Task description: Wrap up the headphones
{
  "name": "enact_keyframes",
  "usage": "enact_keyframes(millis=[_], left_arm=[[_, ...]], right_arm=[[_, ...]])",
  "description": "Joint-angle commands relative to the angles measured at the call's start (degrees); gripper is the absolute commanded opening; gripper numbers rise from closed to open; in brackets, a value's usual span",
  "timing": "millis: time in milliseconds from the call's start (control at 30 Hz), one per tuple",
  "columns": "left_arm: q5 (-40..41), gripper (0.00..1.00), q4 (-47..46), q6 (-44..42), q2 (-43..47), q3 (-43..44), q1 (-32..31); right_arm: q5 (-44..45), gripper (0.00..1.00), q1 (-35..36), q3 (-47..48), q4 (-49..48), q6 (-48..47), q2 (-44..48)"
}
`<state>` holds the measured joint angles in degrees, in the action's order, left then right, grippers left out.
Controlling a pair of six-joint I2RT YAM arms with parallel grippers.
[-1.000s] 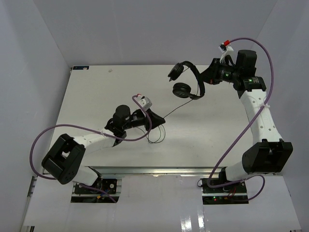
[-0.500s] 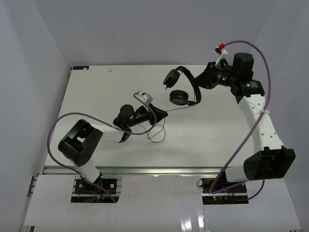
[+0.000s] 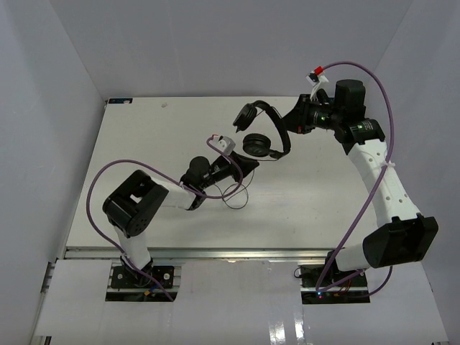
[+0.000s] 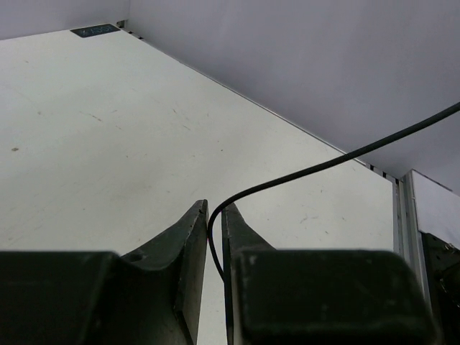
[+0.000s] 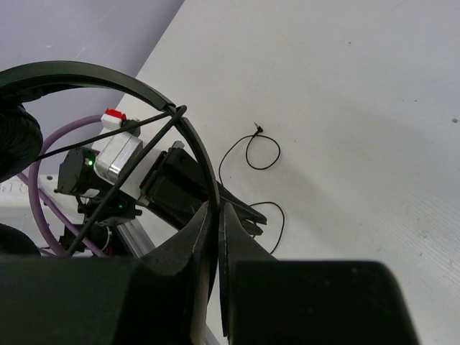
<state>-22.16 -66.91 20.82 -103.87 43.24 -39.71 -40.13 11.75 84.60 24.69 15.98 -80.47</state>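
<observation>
The black headphones (image 3: 262, 133) hang above the table's far middle. My right gripper (image 3: 291, 122) is shut on their thin headband (image 5: 154, 97), which runs down between its fingers (image 5: 214, 210). The thin black cord (image 4: 309, 169) crosses the headband, drops to my left gripper (image 3: 248, 165) and passes between its jaws. Those jaws (image 4: 214, 210) stand slightly apart, wider than the cord, which leans on one finger. The cord's loose end lies in loops (image 5: 262, 152) on the table, also visible as loops (image 3: 233, 194) in the top view. The earcups (image 3: 256, 146) hang just above the left gripper.
White table (image 3: 144, 144) with grey walls at the back and sides. Purple robot cables (image 3: 108, 180) arc beside both arms. The left arm's wrist (image 5: 176, 183) sits directly under the headband in the right wrist view. A metal rail (image 3: 230, 253) runs along the near edge.
The right arm has carried the headphones left, toward the left gripper. The left arm has swung right and reached further in, shortening the cord stretch between them. The loops have shifted slightly.
</observation>
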Motion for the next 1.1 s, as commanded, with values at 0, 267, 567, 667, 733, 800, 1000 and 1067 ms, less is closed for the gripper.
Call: enact_keyframes(millis=[0,267,567,667,733,800,1000,1067], left_arm=[[11.53,0.27,-4.81,-1.04,-0.51,0.75,-1.6],[14.84,0.32,-1.71,-1.48,-3.47,4.27,-1.69],[14.08,0.29,-4.59,-1.02,-4.38,2.44,-1.69],[10.8,0.28,-7.38,-0.36,-3.72,0.69,-1.69],[8.93,0.27,-9.97,0.25,-1.85,-1.55,-1.69],[6.3,0.25,-13.58,1.22,-0.01,-5.23,-1.66],[-4.2,0.23,-15.21,3.39,6.41,-11.51,-1.61],[-6.61,0.23,-14.54,3.62,8.13,-12.56,-1.69]], right_arm=[[0.31,0.08,0.82,2.54,-2.63,2.57,0.19],[0.32,0.08,1.43,1.26,-2.95,2.73,1.12],[3.44,0.08,1.47,1.18,-2.33,1.09,1.61],[5.7,0.08,1.43,1.18,-2.28,0.45,1.25],[7.82,0.08,1.42,1.19,-2.28,-0.74,1.18],[11.18,0.08,1.26,1.3,-2.35,-1.8,0.99],[15.91,0.08,0.55,2.27,-3.19,-3.85,-1.17],[16.46,0.08,0.55,2.63,-3.48,-3.85,-2.03]])
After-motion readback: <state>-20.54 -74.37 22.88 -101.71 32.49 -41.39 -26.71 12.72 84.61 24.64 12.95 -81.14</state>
